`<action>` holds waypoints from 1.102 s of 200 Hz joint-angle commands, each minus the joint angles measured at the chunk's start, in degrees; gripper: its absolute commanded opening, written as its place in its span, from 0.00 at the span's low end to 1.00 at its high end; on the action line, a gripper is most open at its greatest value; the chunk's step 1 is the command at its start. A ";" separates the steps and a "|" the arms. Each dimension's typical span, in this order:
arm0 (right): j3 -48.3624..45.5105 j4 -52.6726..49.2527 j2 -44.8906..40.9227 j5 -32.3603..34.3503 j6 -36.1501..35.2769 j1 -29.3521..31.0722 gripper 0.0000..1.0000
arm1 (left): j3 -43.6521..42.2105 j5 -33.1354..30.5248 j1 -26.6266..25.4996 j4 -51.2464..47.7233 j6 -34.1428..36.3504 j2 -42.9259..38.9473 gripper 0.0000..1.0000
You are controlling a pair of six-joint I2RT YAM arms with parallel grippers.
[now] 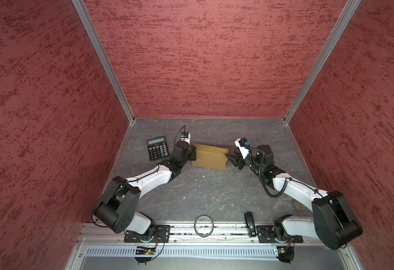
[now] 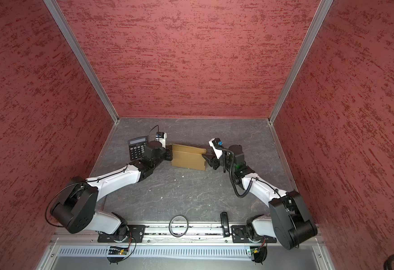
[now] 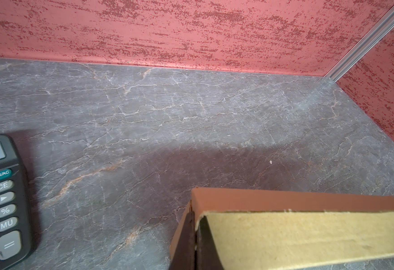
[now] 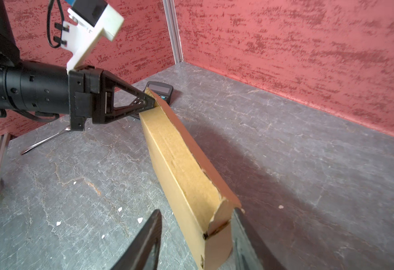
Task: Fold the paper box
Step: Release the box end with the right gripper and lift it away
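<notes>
The paper box [image 1: 211, 157] [image 2: 187, 159], tan cardboard and partly folded, is held above the grey table between my two grippers in both top views. My left gripper [image 1: 194, 152] [image 2: 169, 154] is shut on the wall at the box's left end. The left wrist view shows its jaws [image 3: 195, 236] pinched on that thin wall of the box [image 3: 308, 236]. My right gripper [image 1: 230, 159] [image 2: 205, 159] [image 4: 197, 212] is open at the right end. One finger [image 4: 247, 236] lies along the end flap of the box [image 4: 179, 163]; the other finger [image 4: 149, 236] stands apart.
A black calculator [image 1: 157, 148] [image 2: 136, 149] [image 3: 2, 201] [image 4: 161, 90] lies just left of the left wrist. A dark ring [image 1: 203, 225] and a black oblong object [image 1: 249, 224] sit at the front rail. Red walls close in three sides.
</notes>
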 commanded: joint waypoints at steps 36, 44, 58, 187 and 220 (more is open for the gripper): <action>6.98 -10.22 -5.07 6.58 4.04 0.26 0.55 | -4.60 1.13 -0.96 -13.82 -0.48 3.00 0.00; 8.56 -12.35 -5.30 7.96 5.26 0.21 0.56 | -4.69 0.95 -1.06 -13.64 -0.43 2.89 0.00; 11.35 -15.87 -5.27 10.56 8.70 0.19 0.57 | -4.95 0.69 -1.24 -13.30 -0.35 2.65 0.00; 15.76 -28.41 1.17 15.66 52.02 0.23 0.61 | -8.27 -0.54 -2.49 -8.96 0.44 0.43 0.00; 12.10 -28.17 -1.08 17.08 58.24 0.36 0.62 | -8.88 -0.59 -2.76 -7.28 0.66 0.96 0.00</action>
